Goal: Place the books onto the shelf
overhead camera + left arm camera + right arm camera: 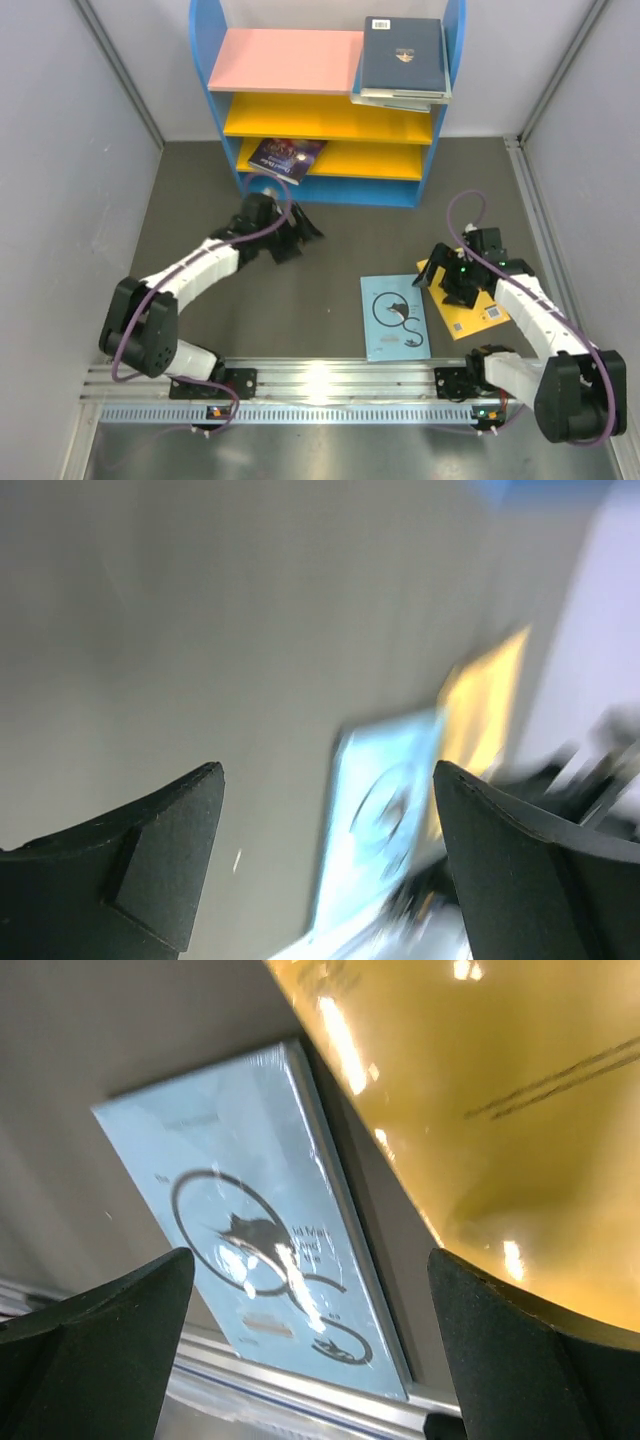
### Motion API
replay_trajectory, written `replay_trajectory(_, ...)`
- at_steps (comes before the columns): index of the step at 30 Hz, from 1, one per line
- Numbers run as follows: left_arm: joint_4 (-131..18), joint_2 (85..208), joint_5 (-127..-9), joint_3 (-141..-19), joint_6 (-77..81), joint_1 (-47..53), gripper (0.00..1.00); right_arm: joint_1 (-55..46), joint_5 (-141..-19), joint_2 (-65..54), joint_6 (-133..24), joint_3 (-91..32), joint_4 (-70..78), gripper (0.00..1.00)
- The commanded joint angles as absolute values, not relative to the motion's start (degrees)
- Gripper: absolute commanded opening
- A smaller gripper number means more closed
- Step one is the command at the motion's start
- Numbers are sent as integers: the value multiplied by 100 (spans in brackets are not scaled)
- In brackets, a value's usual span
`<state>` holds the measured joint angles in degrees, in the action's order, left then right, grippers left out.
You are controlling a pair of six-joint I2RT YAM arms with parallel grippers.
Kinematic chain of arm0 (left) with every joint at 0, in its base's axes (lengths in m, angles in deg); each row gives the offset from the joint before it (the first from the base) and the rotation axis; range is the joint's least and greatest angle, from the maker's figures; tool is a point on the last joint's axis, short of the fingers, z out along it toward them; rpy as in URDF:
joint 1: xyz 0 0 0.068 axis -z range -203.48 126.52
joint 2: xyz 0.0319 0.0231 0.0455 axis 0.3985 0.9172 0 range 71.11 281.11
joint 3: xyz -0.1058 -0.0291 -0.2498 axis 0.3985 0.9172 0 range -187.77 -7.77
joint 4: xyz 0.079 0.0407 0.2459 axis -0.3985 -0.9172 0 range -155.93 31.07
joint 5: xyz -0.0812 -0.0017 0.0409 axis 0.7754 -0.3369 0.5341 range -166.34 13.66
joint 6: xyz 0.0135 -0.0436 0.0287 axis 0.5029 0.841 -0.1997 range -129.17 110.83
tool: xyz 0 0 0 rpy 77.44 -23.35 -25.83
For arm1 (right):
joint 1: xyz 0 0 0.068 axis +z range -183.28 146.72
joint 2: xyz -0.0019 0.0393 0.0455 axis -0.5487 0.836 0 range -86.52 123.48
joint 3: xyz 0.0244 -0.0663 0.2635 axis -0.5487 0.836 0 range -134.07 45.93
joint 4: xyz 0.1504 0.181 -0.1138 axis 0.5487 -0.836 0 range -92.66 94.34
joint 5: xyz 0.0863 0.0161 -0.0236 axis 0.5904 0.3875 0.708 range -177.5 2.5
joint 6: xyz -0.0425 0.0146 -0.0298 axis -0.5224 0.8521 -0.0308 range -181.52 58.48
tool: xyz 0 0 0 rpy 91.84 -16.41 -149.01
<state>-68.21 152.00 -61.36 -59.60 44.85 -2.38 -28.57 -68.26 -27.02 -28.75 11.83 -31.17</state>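
The shelf (218, 70) stands at the back, with blue sides, a pink top board and yellow boards. A dark navy book (402, 55) lies on a small stack at the right of the pink top. A purple galaxy book (287, 158) rests on the lower yellow board and sticks out over its front edge. My left gripper (295, 235) is open and empty just in front of the shelf, below that book. On the table lie a light blue book with a black swirl (395, 315) (260, 1250) (385, 815) and a yellow-orange book (480, 312) (480, 1110). My right gripper (450, 285) (310, 1255) hovers open over the yellow book's left edge.
Grey walls close in the table on both sides. A metal rail (330, 385) carrying the arm bases runs along the near edge, close to the blue book's lower edge. The left wrist view is motion-blurred, with the left gripper (328, 770) over grey table.
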Motion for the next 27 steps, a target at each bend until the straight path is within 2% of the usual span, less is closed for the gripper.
replay_trajectory(1, -6826, 15557, -5385, -5409, 4093, 463, 90, -2188, -7387, -2510, -2900, 1245, -3548, 100)
replay_trajectory(6, -6877, 16716, -4690, -5820, 3706, 1446, 89, -1211, -7337, -1728, -2531, 1446, -3155, 100)
replay_trajectory(13, -6659, 17965, -4321, -6357, 3776, 2160, 89, -999, -7099, -1068, -2048, 2070, -2284, 100)
replay_trajectory(17, -6116, 18510, -3926, -6419, 4117, 2459, 88, -894, -5703, -795, -1539, 2676, -239, 98)
replay_trajectory(18, -5974, 18511, -3881, -6376, 4197, 2459, 87, -876, -5353, -690, -1416, 2790, 592, 90)
replay_trajectory(19, -5946, 18476, -3829, -6279, 4259, 2468, 87, -867, -5262, -663, -1258, 2879, 844, 87)
replay_trajectory(23, -5227, 17889, -3662, -5963, 4609, 2381, 87, -832, -5217, -786, -1169, 2888, 1356, 72)
replay_trajectory(24, -4877, 17791, -3574, -5892, 4716, 2372, 87, -841, -5217, -847, -1151, 2880, 1539, 62)
replay_trajectory(27, -4671, 17536, -3389, -5795, 4919, 2345, 85, -832, -5322, -856, -1134, 2731, 1751, 51)
